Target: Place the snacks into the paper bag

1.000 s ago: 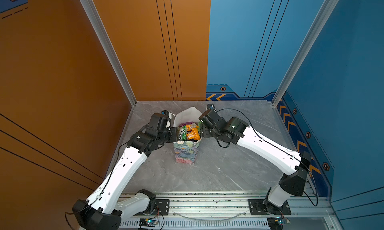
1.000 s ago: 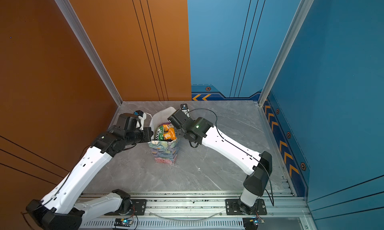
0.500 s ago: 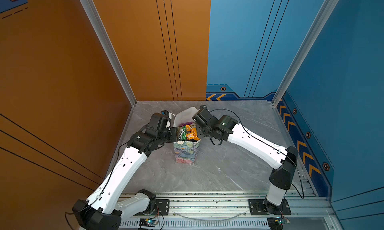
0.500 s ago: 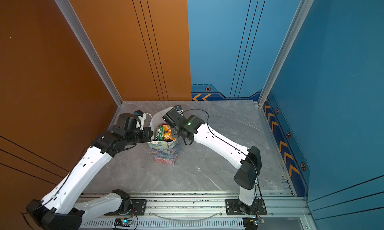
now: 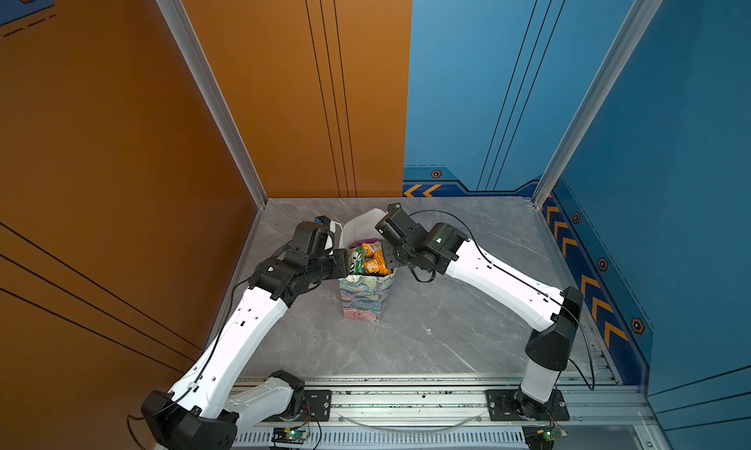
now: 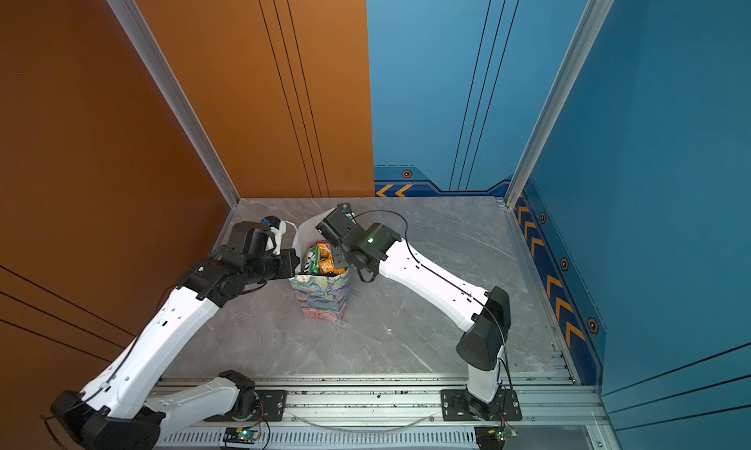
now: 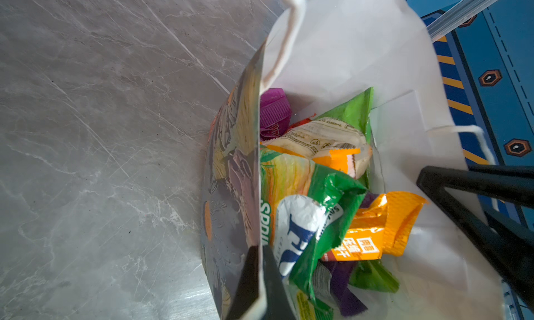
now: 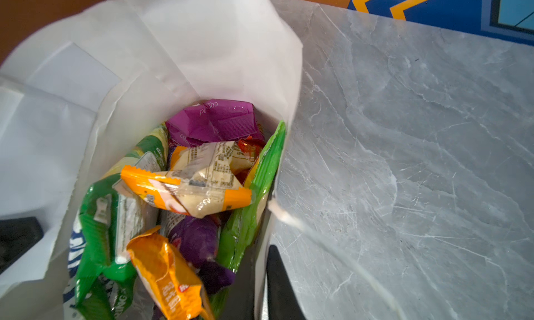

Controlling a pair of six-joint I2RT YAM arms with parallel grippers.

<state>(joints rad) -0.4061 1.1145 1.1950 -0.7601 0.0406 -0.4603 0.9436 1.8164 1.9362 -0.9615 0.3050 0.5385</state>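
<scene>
Both top views: upright pastel floral paper bag (image 5: 365,301) stands mid grey marble tabletop (image 5: 447,326). Crinkly plastic snacks (image 5: 372,259) sit inside, and the bag mouth lies directly between both hands.
Left wrist: left hand (image 7: 260,275) is pinched on the bag's left wall, one finger inside, one outside.
Right wrist: right hand (image 8: 261,281) is clamped on the opposite wall the same way.
Neither arm is nearer. Likely next is a lift or a release.
</scene>
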